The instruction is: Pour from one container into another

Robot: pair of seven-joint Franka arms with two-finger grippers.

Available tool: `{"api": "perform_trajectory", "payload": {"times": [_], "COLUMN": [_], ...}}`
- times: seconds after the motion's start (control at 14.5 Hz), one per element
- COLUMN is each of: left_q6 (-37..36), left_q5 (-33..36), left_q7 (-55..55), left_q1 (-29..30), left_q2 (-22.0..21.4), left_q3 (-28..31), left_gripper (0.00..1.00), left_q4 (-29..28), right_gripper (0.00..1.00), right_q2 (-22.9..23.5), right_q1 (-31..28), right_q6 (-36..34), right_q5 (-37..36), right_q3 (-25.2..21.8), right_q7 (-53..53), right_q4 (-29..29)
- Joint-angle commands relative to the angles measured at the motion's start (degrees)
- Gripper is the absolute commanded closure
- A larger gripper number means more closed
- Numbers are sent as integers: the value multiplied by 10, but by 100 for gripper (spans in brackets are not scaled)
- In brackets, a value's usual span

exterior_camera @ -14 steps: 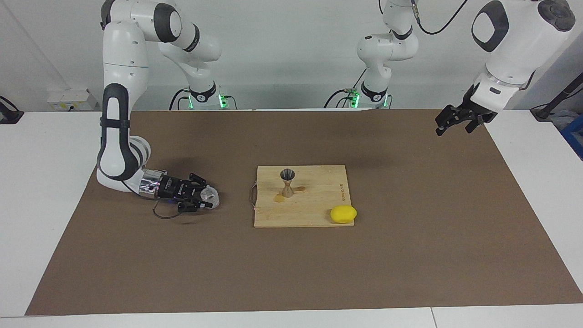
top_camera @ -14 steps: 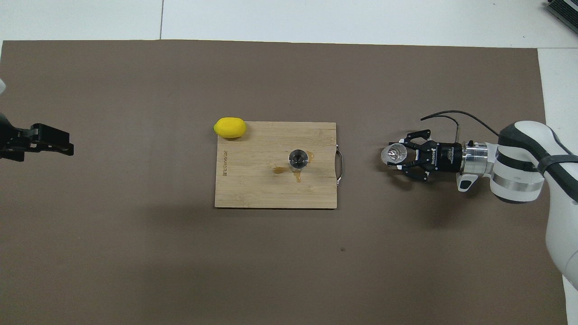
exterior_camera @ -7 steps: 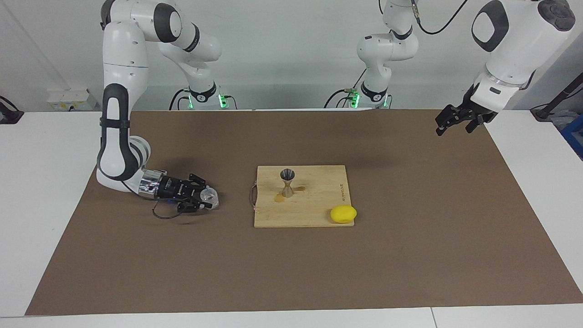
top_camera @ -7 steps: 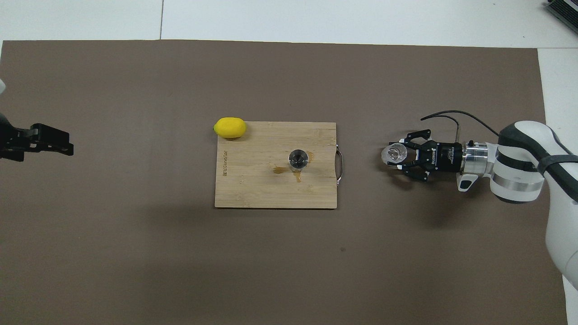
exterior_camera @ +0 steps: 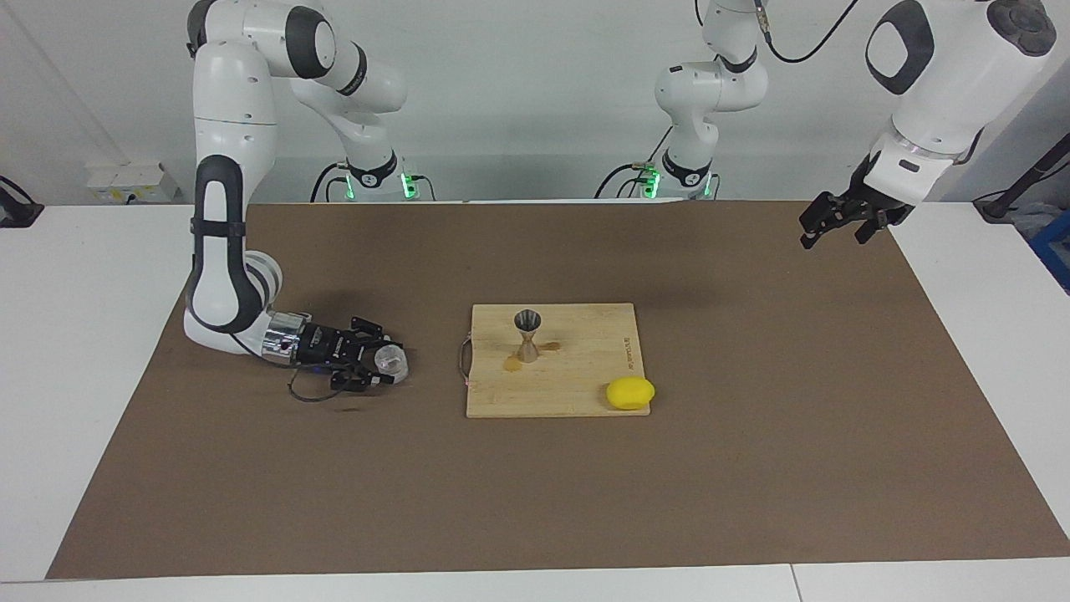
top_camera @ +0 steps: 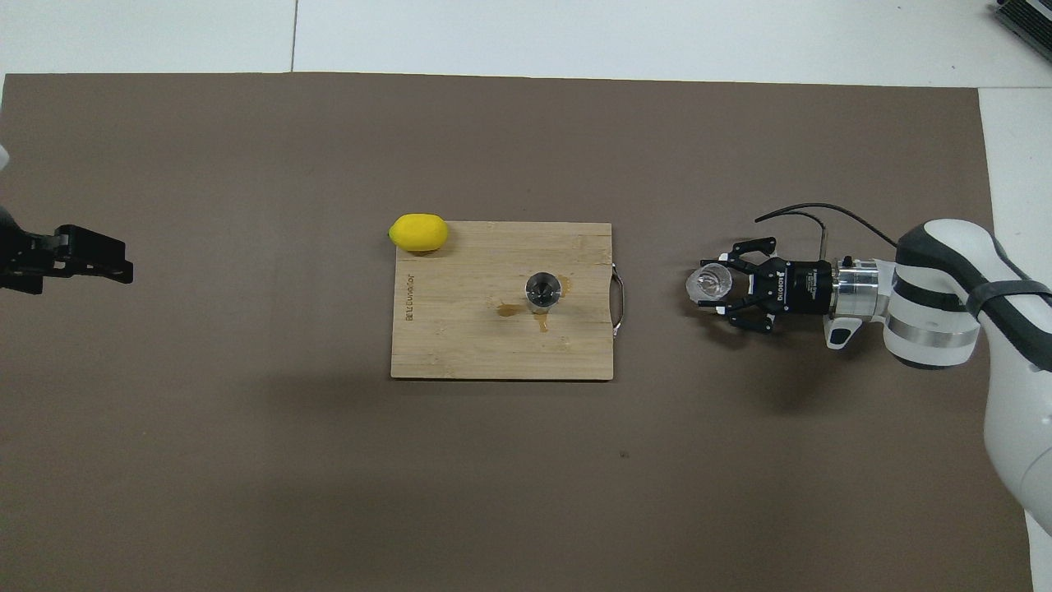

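Note:
The clear glass tumbler [exterior_camera: 390,359] [top_camera: 712,282] stands low on the brown mat, beside the board toward the right arm's end of the table. My right gripper [exterior_camera: 378,364] [top_camera: 725,284] lies level just above the mat and reaches around the tumbler. The steel jigger [exterior_camera: 527,335] [top_camera: 543,290] stands upright on the wooden board [exterior_camera: 585,393] [top_camera: 460,345], with small amber spills beside it. My left gripper [exterior_camera: 836,227] [top_camera: 122,264] waits open and empty, raised over the mat's edge at the left arm's end.
A yellow lemon [exterior_camera: 630,392] [top_camera: 419,232] lies at the board's corner farthest from the robots, toward the left arm's end. The board has a metal handle [exterior_camera: 462,359] on the side facing the tumbler. The brown mat [exterior_camera: 752,468] covers most of the table.
My right gripper has shifted slightly toward the board with the tumbler. The left arm has not moved.

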Motion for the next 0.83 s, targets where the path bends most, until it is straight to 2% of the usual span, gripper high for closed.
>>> {"api": "perform_trajectory", "payload": {"times": [0.0,0.14,0.42,0.76], "left_q6": [5,10,10,11], "left_q5": [11,11,11,11], "left_q7": [-6,-5,-5,-4], "left_q1": [3,4,4,5], "left_q2": [-8,-8,-8,-8], "left_q3": [-3,-3,-3,-3], "left_gripper": [0,0,0,0], "left_q4": [-5,-5,-6,-6], "right_gripper": [3,2,1,1], "right_q2": [5,-9,-62,-170], "right_q1": [-4,-1,2,24], "right_q6": [-11,-21,-11,23], "right_q5": [-12,-29,-114,-306], "right_q3": [1,0,-2,-2], "right_q7": [-5,13,36,60], "right_q4": [13,21,28,26]}}
